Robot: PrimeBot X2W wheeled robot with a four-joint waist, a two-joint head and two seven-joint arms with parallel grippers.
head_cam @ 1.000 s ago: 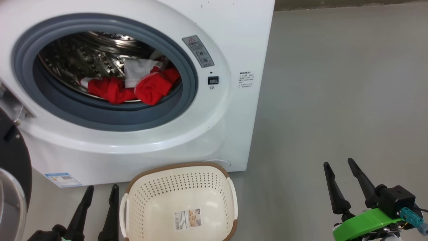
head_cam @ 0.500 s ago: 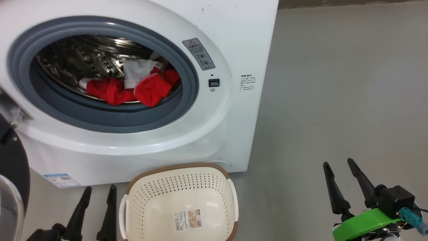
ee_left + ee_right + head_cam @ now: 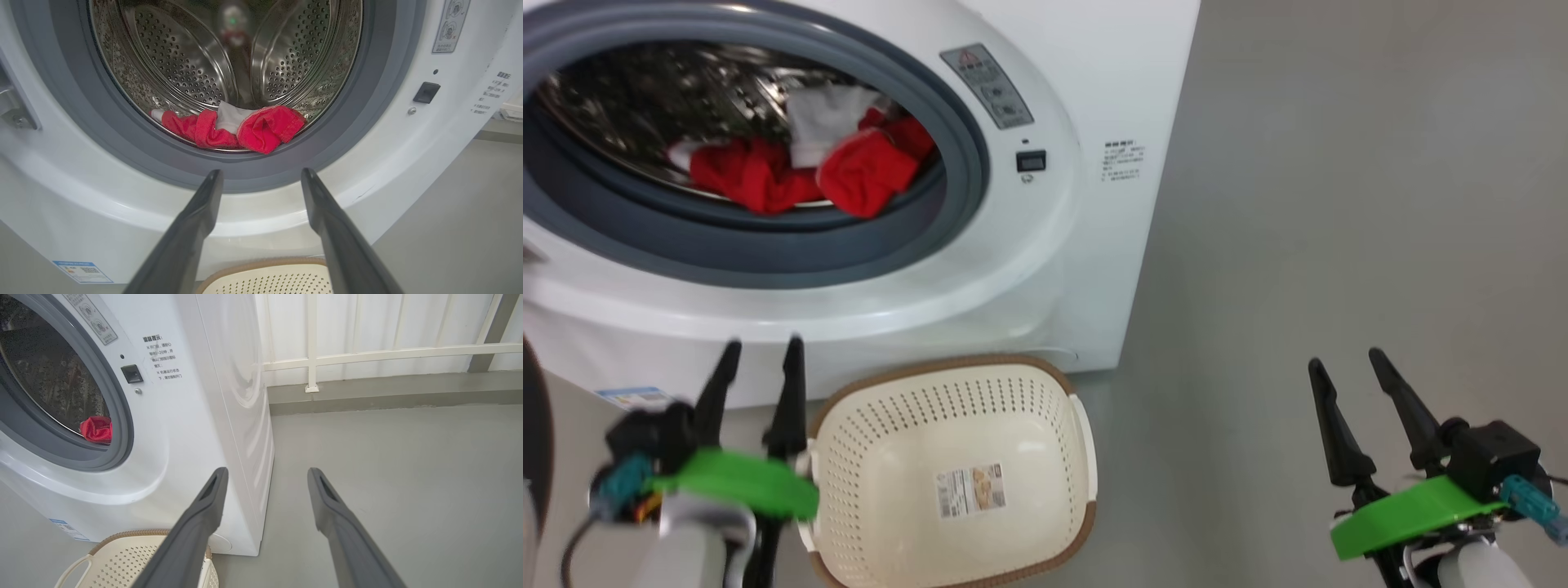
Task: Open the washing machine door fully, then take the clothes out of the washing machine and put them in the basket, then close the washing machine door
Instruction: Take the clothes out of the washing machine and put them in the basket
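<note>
Head view: left gripper [image 3: 764, 345] by the basket [image 3: 947, 363] and right gripper [image 3: 1343, 359] both gape empty; clothes [image 3: 760, 175] in washer [image 3: 1013, 269].

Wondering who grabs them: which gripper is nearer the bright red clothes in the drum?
Left. The left gripper points at the bright red fabric clothes from close below; the right gripper hangs far aside over grey floor.

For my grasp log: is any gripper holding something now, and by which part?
Nothing is held. The left gripper and the right gripper are both open and empty; the clothes lie in the washing machine.
</note>
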